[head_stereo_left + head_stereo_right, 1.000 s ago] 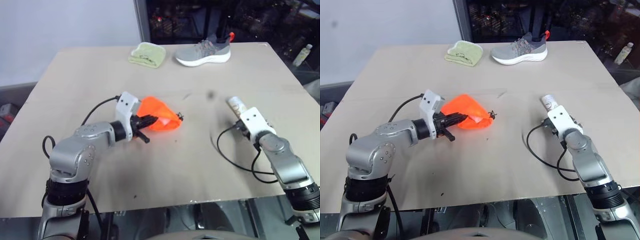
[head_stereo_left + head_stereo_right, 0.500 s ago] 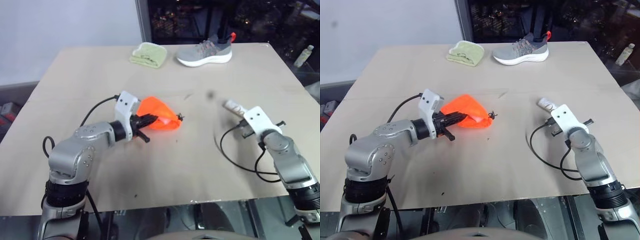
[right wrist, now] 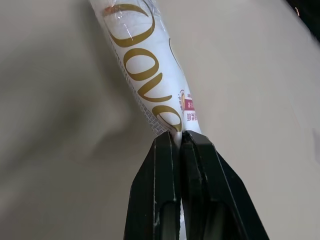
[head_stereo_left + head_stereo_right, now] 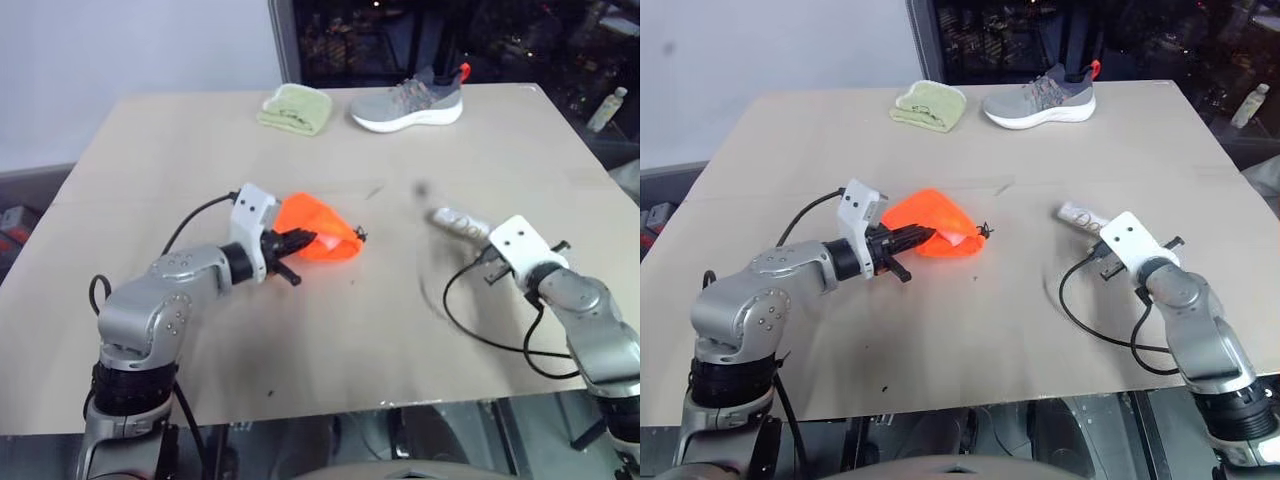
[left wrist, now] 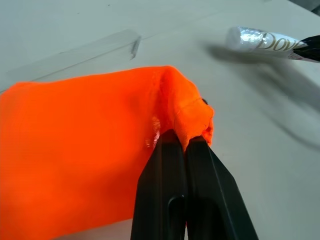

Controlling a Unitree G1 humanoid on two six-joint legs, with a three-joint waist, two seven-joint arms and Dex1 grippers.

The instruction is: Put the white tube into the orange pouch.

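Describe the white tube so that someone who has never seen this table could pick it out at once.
On the tan table, look toward the robot's right side, away from the orange pouch near the middle. The white tube sticks out from the right gripper, which is shut on its tail end. It is flat and white with gold lettering, unlike the grey shoe and green cloth at the far edge.

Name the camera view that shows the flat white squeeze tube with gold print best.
The right wrist view: the flat white squeeze tube looms large, its end pinched by the right gripper. Both eye views show it small above the table; the left wrist view catches it at an edge.
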